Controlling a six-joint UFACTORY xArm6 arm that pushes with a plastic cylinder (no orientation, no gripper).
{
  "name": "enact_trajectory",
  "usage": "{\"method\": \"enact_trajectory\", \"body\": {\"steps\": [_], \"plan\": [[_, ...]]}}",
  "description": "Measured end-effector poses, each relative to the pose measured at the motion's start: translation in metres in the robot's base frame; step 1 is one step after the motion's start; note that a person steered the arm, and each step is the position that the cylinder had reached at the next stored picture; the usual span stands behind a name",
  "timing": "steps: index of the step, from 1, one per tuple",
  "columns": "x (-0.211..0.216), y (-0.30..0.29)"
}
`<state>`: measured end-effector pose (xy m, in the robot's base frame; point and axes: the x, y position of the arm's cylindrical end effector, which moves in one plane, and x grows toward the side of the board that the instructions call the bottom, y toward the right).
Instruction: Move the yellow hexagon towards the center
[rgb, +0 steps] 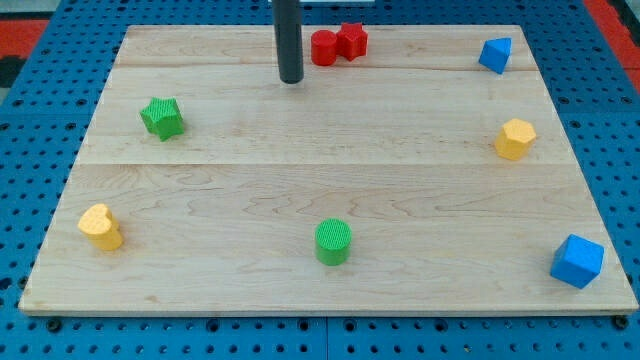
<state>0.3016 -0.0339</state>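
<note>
My tip (291, 80) rests far-centre on desk (250, 170), beside red cylinder (323, 48); yellow hexagon (515, 139) well right, untouched. No fingers; nothing held.

All I can see of my arm is the rod (289, 38), a plain straight cylinder, dark grey to near black, with a smooth matte surface. A faint lighter sheen runs down one side. It carries no cables, screws or markings that I can make out. My tip (291, 80) ends in a flat, slightly rounded edge.
</note>
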Motion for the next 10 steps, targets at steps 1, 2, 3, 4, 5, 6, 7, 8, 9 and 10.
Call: {"method": "enact_trajectory", "body": {"steps": [1,2,3,4,5,6,7,8,9,10], "plan": [[0.015,-0.012],[0.015,-0.012],[0.011,-0.012],[0.011,-0.012],[0.030,0.053],[0.003,0.168],[-0.010,0.256],[0.032,0.270],[0.056,0.350],[0.099,0.268]]}}
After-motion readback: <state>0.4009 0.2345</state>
